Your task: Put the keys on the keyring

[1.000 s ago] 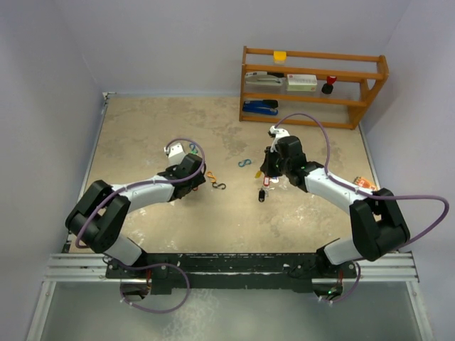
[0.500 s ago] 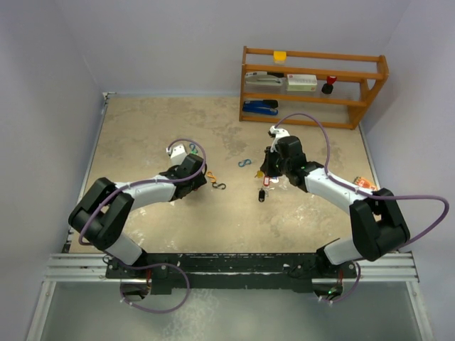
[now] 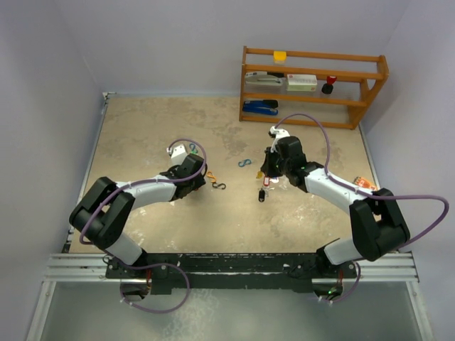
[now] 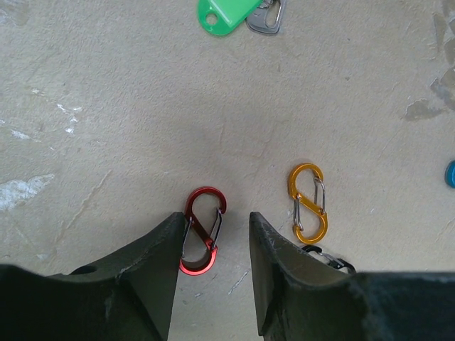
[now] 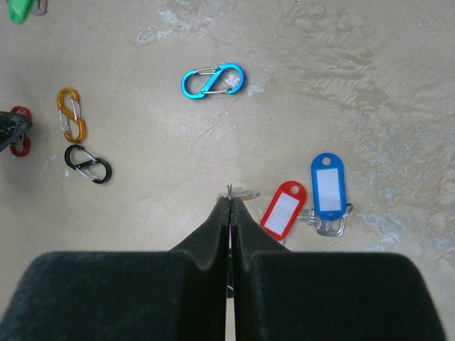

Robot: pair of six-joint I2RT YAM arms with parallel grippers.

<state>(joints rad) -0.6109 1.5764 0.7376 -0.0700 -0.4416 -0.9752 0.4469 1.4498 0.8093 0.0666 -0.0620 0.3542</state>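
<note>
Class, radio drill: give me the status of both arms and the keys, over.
Left tool open, straddling the red clip, not a key. Right tool shut, tips by the red-tagged key and blue-tagged key, both lying on table. Nothing in the way.

clips (image 5: 71,114) left of keys (image 5: 284,207) | shelf (image 3: 313,101) behind both

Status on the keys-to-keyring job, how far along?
Done: nothing visibly; green-tagged key, red-tagged key and blue-tagged key lie loose on the table. In hand: right pincer is shut with a thin metal bit at its tips, identity unclear; left pincer stands open around a red S-clip. Left: threading every key.
</note>
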